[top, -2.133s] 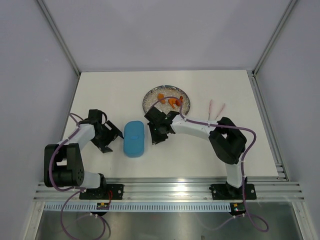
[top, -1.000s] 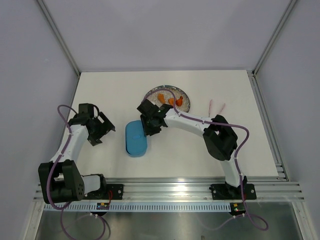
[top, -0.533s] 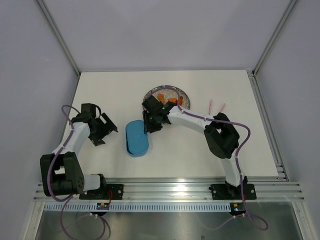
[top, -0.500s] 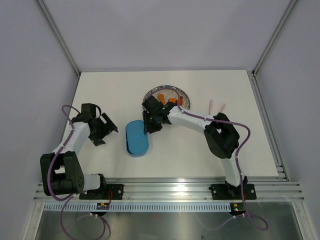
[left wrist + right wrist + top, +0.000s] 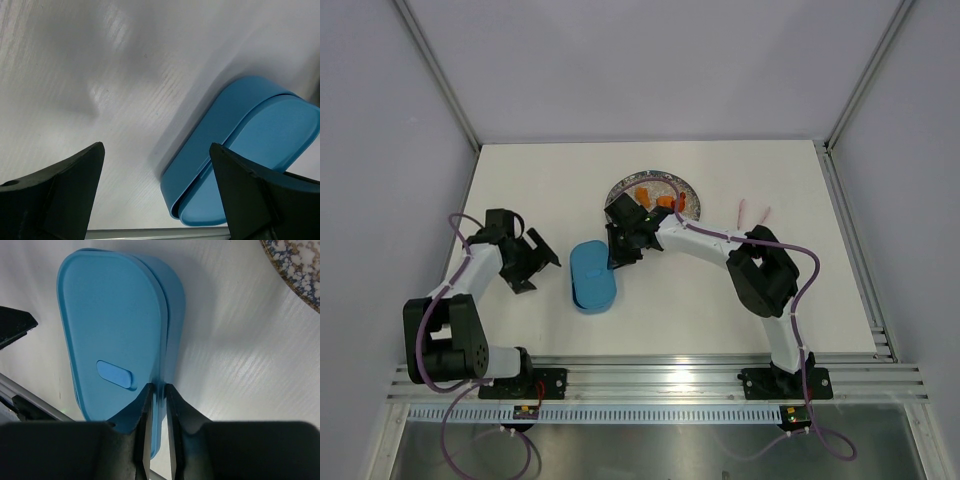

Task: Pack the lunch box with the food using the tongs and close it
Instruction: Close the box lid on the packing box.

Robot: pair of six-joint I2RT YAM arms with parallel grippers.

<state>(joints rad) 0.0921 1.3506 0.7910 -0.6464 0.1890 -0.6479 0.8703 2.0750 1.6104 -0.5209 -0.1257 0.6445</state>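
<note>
Now — right end effector [image 5: 157, 388] grips glossy lunch box [image 5: 110, 315] | left end effector [image 5: 156, 146] apart

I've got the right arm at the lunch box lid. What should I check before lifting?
1. Grip: right gripper pinches the lid edge: ok.
2. Other arm: left gripper open, apart from the lunch box: ok.
3. Lid off: not ok, it lies on the box.
4. Tool: tongs lie free, right of the plate: ok.
5. Supply: food on the plate: ok.
6. Box inside empty: cannot tell, covered.
</note>
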